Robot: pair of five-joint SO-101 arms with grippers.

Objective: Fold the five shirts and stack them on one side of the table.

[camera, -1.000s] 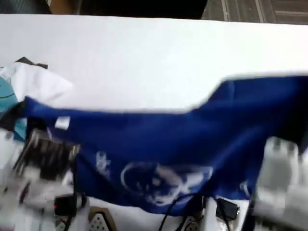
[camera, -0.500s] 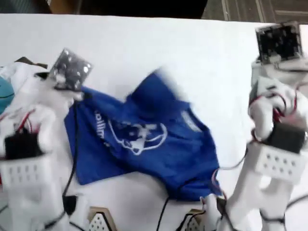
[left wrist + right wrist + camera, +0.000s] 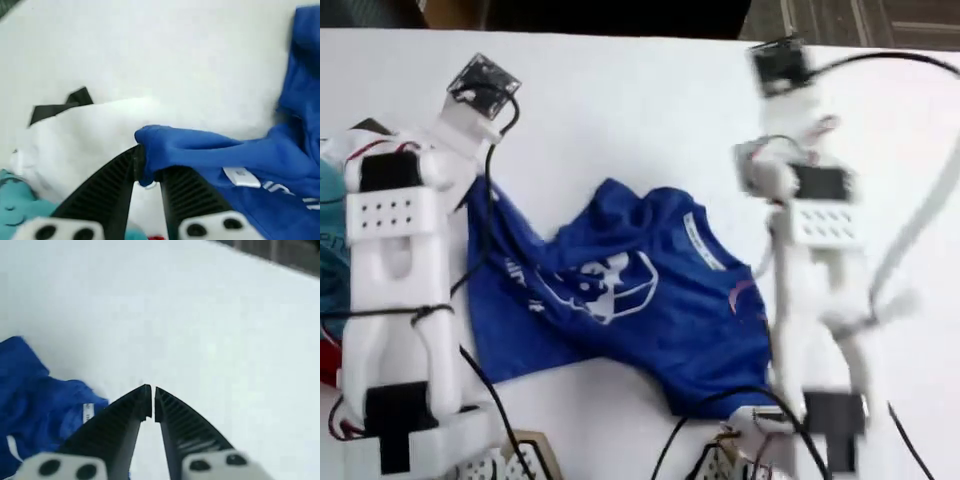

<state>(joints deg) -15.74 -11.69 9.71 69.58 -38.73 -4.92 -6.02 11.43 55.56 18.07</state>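
The blue shirt (image 3: 640, 300) is spread crumpled on the white bench (image 3: 650, 110), between the two arms. A bunched edge of it is clenched in the left pincer (image 3: 147, 167), and the fold is held just above a white shirt (image 3: 85, 135) that lies at the bench's left side. The right pincer (image 3: 152, 401) is closed on nothing, its tips all but touching above bare bench, with the blue shirt near it. A white graphic (image 3: 605, 285) and some white lettering are printed on the blue shirt, but no word can be read. A small white tag (image 3: 240, 175) is sewn into it, and a white neck label (image 3: 703, 243) is seen from above; the print on both is too blurred to make out. A teal garment (image 3: 20, 212) is cut off at the edge beside the white shirt. A dark strip (image 3: 62, 105), possibly fabric, protrudes from behind the white shirt.
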